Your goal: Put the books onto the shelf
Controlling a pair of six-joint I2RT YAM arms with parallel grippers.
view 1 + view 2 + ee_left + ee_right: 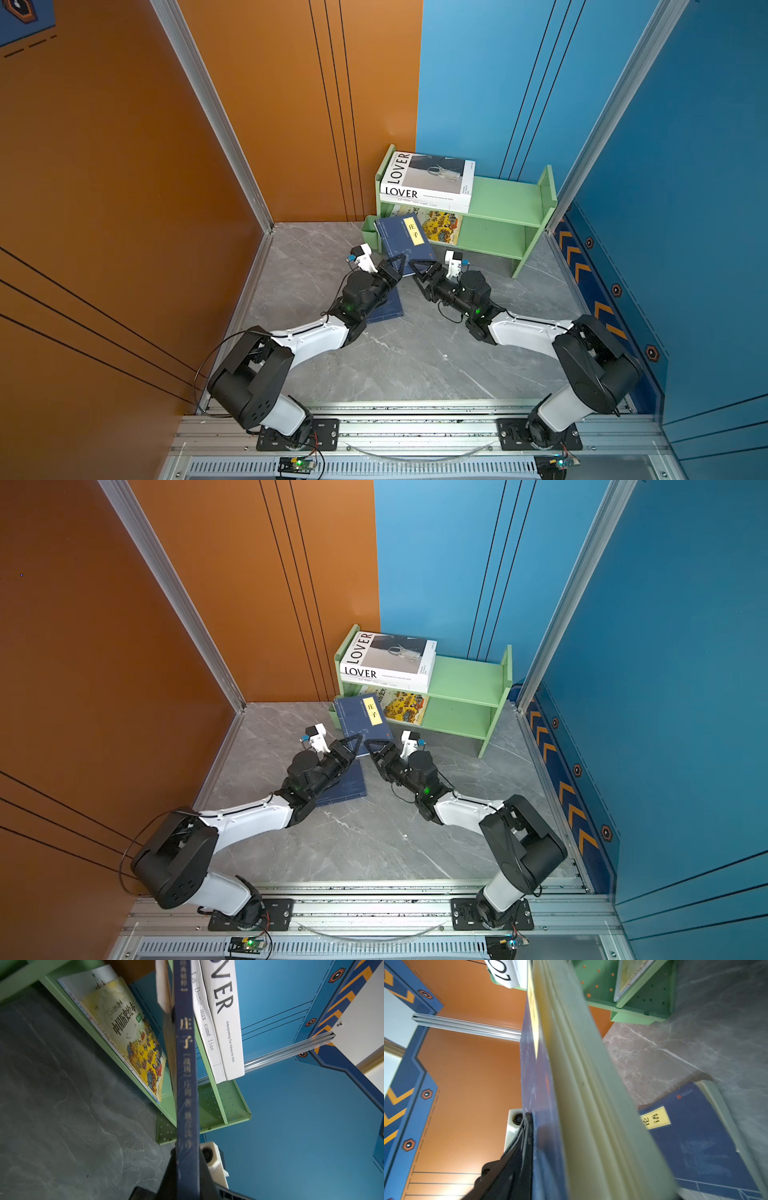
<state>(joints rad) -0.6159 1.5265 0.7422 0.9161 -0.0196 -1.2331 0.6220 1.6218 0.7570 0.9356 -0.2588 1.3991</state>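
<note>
A navy book with a yellow label is lifted and tilted in front of the light green shelf. My left gripper is shut on its spine. My right gripper straddles the same book's page edge. One black finger lies along the cover and the other is hidden. A second navy book lies flat on the table under my left arm. Two white books, the upper lettered LOVER, lie on the top tier. A yellow illustrated book lies on the lower tier.
A small green cup hangs on the shelf's left side, just behind the lifted book. The right halves of both tiers are bare. Orange wall stands on the left, blue wall on the right, grey marble table between.
</note>
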